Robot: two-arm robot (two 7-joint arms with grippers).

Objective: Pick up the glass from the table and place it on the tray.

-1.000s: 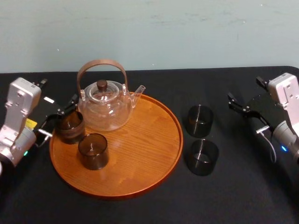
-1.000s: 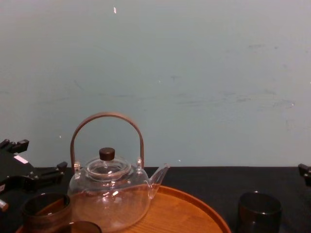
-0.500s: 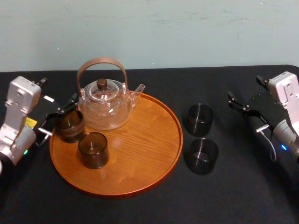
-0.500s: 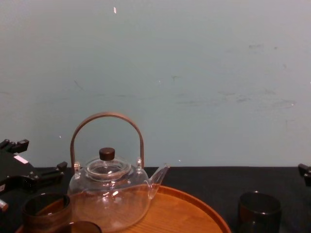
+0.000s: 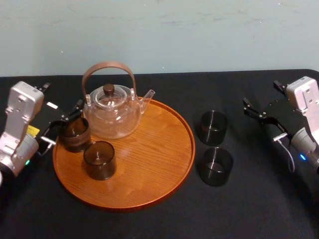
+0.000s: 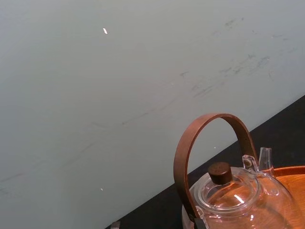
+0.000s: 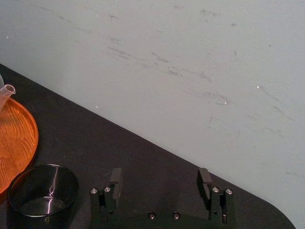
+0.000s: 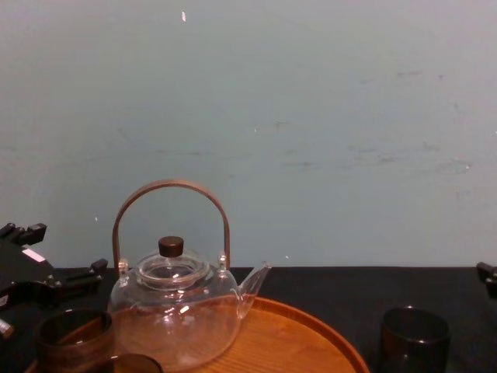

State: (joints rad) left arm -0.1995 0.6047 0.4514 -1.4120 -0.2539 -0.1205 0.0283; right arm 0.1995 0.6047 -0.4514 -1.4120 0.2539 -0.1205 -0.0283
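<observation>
Two dark smoky glasses stand on the black table right of the tray, one farther back [image 5: 214,127] and one nearer [image 5: 216,166]. The right wrist view has a glass [image 7: 43,191] ahead of the fingers and off to one side. My right gripper [image 5: 260,94] [image 7: 159,179] hovers open and empty to the right of the farther glass, apart from it. The round wooden tray [image 5: 164,164] [image 8: 311,342] carries a clear teapot [image 5: 110,112] and two more dark glasses [image 5: 75,133] [image 5: 99,160]. My left gripper [image 5: 62,97] [image 8: 62,249] is open and empty at the tray's left edge.
The teapot's arched brown handle [image 8: 171,186] [image 6: 209,129] rises high over the tray's back left part. The tray's right half is bare wood. A pale wall closes the table's far side. Black cloth lies free in front of the tray and right of the table glasses.
</observation>
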